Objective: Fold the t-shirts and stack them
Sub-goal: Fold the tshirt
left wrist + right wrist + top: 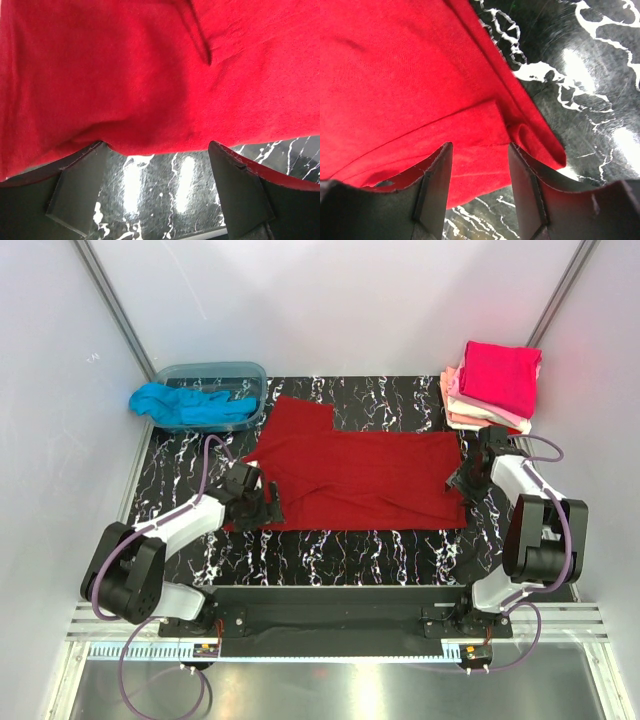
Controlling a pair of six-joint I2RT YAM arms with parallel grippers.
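Dark red t-shirt (360, 475) lying spread flat | left gripper (264, 502) sitting at its 8 o'clock edge, fingers gaping wide | right gripper (462, 480) at 3 o'clock, fingers narrowly apart

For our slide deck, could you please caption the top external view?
The left gripper and right gripper sit at opposite ends of the dark red t-shirt spread on the table.

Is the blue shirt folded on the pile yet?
No, the turquoise shirt lies crumpled in the tub, spilling over its left rim.
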